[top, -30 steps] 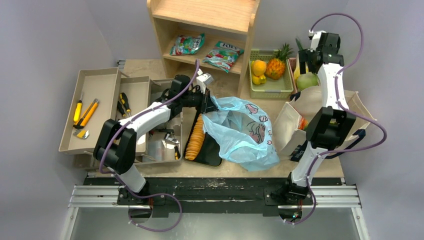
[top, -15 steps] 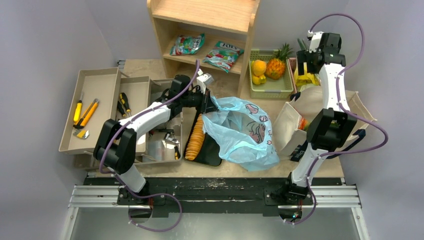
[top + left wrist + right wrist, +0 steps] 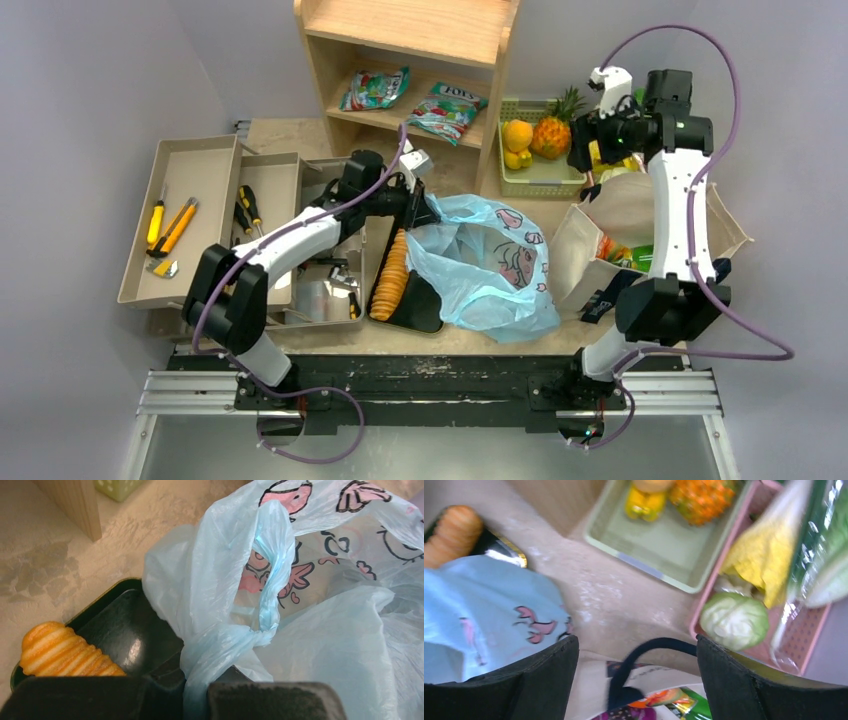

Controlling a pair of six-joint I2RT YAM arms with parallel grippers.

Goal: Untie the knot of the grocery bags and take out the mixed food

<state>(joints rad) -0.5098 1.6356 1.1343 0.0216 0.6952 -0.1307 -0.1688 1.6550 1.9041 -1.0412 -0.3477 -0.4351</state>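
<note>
Beige table (image 3: 460,180), blue bag (image 3: 490,265), canvas tote (image 3: 610,210), green basket (image 3: 545,185)

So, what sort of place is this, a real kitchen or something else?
Probably a robot test bench staged as a home: a left arm and a right arm bolted to a metal rail, bare grey walls, and props like a wooden shelf, a tool tray and a blue plastic bag.

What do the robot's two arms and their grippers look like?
Both the left arm and right arm have slim white links joined by chunky black joints. A purple cable loops loosely along each. Each ends in two broad, blocky black fingers with a matte surface.
</note>
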